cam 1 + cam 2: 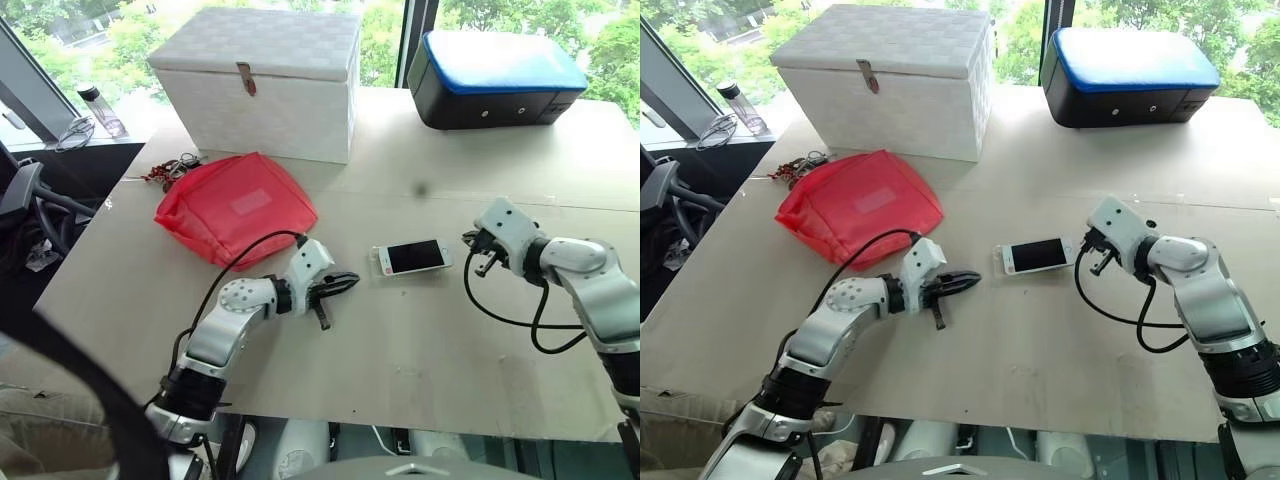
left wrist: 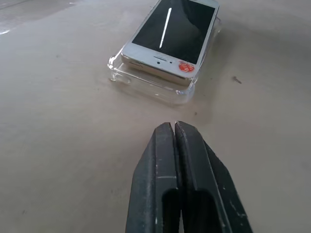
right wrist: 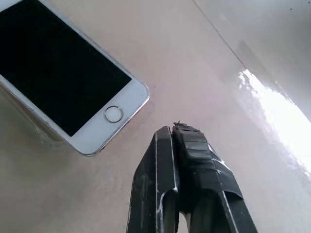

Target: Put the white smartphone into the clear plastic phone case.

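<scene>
**Phone resting on case, both claws closed and clear**

Nearest the front edge of the beige desk (image 1: 420, 370), the left claw (image 1: 342, 283) lies low over the surface with its two black fingers pressed together and nothing between them. It points along the desk toward the phone's top end. Closed fingers form one narrow tip, which suits pushing or pressing a flat object more than gripping it.

In the middle of the desk lies the white smartphone with dark screen and rounded corners (image 1: 413, 256), face up. It rests on the clear, thin, glossy plastic phone case (image 2: 150, 83). In the left wrist view the phone's top end sits above the case's rim, and a strip of case lip juts out in front of it. The phone therefore appears laid on the shell, not snapped in; the far end cannot be judged.

On the other side of the phone, toward the right edge of the desk, the right claw (image 1: 484, 262) is also pressed together and empty. It stands just beside the end with the round home button, apart from it. The two claws flank the phone end to end, a layout that would let one brace while the other presses.

Farther back lie a red soft fabric pouch (image 1: 236, 205), a white woven lidded box (image 1: 262, 78) and a black case with a blue top (image 1: 495, 78) near the far edge.
</scene>
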`<action>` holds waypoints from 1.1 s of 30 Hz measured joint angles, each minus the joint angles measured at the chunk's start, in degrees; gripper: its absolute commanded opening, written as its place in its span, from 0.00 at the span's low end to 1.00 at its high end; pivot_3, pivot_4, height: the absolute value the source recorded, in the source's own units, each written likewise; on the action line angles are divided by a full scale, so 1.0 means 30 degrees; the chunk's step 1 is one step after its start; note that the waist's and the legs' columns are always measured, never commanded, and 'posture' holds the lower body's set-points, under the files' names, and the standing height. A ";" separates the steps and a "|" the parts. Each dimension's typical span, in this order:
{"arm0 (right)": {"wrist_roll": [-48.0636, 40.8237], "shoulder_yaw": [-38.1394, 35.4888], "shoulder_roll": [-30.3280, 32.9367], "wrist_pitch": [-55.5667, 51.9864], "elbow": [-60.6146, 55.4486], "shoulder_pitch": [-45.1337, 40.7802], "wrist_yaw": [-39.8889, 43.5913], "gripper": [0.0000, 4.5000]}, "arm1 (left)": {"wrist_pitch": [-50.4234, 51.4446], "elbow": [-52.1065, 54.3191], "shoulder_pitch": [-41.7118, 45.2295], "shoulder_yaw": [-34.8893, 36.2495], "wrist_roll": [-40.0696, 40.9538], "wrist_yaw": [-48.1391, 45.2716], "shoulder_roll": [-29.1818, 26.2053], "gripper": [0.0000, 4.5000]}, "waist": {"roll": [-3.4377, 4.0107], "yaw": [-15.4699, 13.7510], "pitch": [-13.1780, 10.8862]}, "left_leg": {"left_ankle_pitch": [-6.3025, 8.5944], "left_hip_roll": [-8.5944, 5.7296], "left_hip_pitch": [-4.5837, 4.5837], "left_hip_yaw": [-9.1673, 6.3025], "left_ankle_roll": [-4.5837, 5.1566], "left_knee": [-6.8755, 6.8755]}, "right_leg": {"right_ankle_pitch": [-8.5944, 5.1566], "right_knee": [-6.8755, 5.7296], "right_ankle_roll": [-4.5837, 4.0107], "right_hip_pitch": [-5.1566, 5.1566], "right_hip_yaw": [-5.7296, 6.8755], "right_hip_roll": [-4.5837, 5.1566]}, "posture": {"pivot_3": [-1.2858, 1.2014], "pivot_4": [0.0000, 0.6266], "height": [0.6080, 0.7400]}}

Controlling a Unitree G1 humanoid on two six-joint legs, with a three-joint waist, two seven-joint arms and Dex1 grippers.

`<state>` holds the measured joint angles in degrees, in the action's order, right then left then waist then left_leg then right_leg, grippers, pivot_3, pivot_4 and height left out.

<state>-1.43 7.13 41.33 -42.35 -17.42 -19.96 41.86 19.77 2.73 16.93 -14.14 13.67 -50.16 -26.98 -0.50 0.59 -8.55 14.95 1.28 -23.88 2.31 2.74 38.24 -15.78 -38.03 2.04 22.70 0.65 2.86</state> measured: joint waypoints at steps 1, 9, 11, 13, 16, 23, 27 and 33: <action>-0.0002 0.0085 -0.0001 0.0005 -0.0051 0.0028 0.0011 0.00 | 0.0024 -0.0033 0.0065 -0.0003 -0.0035 -0.0030 0.0009 0.01 | 0.0000 -0.0006 0.0000 | 0.0000 0.0001 0.0000 0.0000 0.0000 0.0003 | -0.0001 0.0001 0.0002 -0.0001 0.0001 -0.0008 | 0.52 0.24 1.00; 0.0333 0.1363 0.0867 0.0092 -0.1054 0.0413 0.0575 0.00 | 0.1072 -0.0737 0.1300 -0.0399 -0.0414 0.0073 0.0874 0.01 | -0.0006 -0.0103 -0.0002 | 0.0000 0.0000 0.0000 0.0005 0.0002 0.0035 | 0.0001 -0.0006 0.0010 -0.0018 -0.0004 -0.0071 | 0.52 0.24 1.00; 0.0289 0.1466 0.0923 0.0119 -0.1165 0.0420 0.0810 0.00 | 0.1096 -0.0778 0.1387 -0.0482 -0.0447 0.0059 0.0878 0.01 | -0.0006 -0.0103 -0.0002 | 0.0000 0.0002 0.0000 -0.0001 0.0001 0.0034 | 0.0000 -0.0008 0.0010 -0.0017 -0.0003 -0.0077 | 0.52 0.24 1.00; 0.0295 0.1818 0.0923 0.0223 -0.1349 0.0414 0.1034 0.00 | 0.1068 -0.1136 0.1704 -0.0567 -0.0682 0.0072 0.1106 0.01 | -0.0006 -0.0107 -0.0001 | -0.0001 0.0003 0.0009 -0.0004 0.0001 0.0035 | 0.0001 -0.0011 0.0009 -0.0025 -0.0001 -0.0082 | 0.52 0.24 1.00; 0.0491 0.1942 0.1065 0.0249 -0.1343 0.0368 0.1133 0.00 | 0.0971 -0.1450 0.1852 -0.0569 -0.0846 0.0116 0.1560 0.01 | -0.0009 -0.0151 0.0001 | -0.0001 0.0002 0.0031 -0.0005 0.0002 0.0050 | 0.0001 -0.0013 0.0010 -0.0060 0.0002 -0.0081 | 0.52 0.24 1.00; -0.0212 0.2177 0.0872 0.0254 -0.1747 0.0352 0.1995 0.00 | 0.0677 -0.2104 0.2295 -0.0669 -0.1468 0.0138 0.2110 0.01 | -0.0015 -0.0479 0.0003 | -0.0003 -0.0001 0.0040 -0.0021 0.0007 0.0091 | 0.0005 -0.0038 0.0013 -0.0080 0.0006 -0.0087 | 0.52 0.24 1.00; -0.1089 0.1964 0.0875 0.0577 -0.2226 0.0950 0.2562 0.00 | 0.0569 -0.2105 0.2293 -0.0673 -0.1488 0.0054 0.2078 0.01 | -0.0016 -0.0506 0.0003 | -0.0004 -0.0003 0.0025 -0.0026 0.0004 0.0092 | 0.0004 -0.0028 0.0013 -0.0080 0.0010 -0.0081 | 0.52 0.24 1.00; -0.1991 0.0595 0.0870 0.0143 -0.2392 0.0984 0.2164 0.00 | 0.0538 -0.1996 0.2070 -0.0429 -0.1346 0.0072 0.1937 0.01 | -0.0017 -0.0460 0.0001 | -0.0004 -0.0001 0.0029 -0.0027 0.0005 0.0091 | 0.0004 -0.0034 0.0012 -0.0077 0.0009 -0.0077 | 0.52 0.24 1.00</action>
<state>-7.40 8.91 43.94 -41.92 -24.60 -17.01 48.35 21.38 -3.26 23.14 -15.43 9.63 -49.94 -21.16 -0.55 -0.79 -8.55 14.94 1.28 -23.79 2.23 2.75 38.51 -15.77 -38.13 2.08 22.47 0.68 2.63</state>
